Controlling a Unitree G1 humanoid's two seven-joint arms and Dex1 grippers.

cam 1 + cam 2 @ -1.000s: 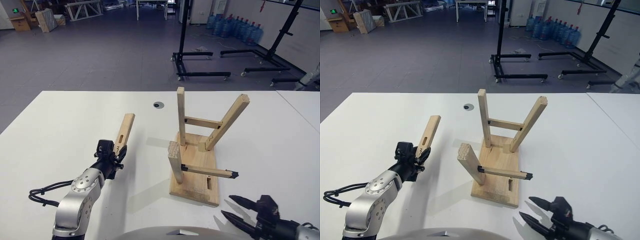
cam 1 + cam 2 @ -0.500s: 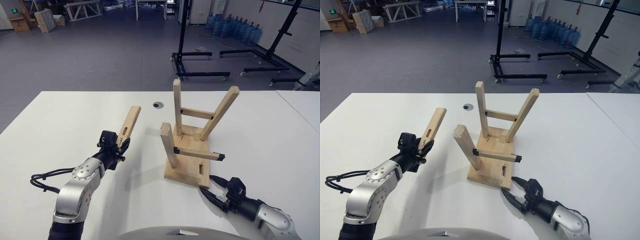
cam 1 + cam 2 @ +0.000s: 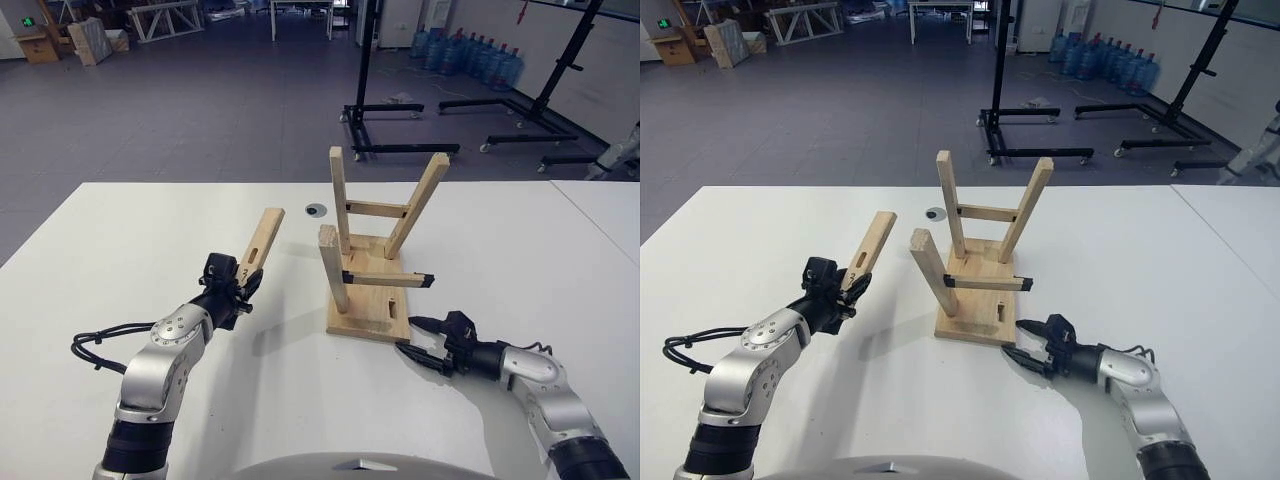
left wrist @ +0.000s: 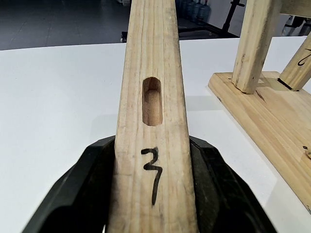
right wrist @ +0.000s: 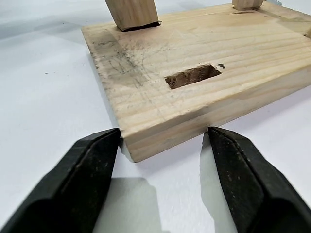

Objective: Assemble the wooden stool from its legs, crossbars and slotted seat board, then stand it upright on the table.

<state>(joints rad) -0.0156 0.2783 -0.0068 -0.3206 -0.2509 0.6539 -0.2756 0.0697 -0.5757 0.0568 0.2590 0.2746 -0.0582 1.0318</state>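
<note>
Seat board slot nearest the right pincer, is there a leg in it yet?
No, the slot in the seat board, in front of the right pincer, is an empty hole.

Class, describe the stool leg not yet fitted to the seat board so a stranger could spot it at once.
On the white table, left of the seat board with its three standing legs, look at the left pincer. The loose leg is the wooden bar clamped in it, slanting up. Unlike them, it is free of the board and its side slot is empty.
</note>
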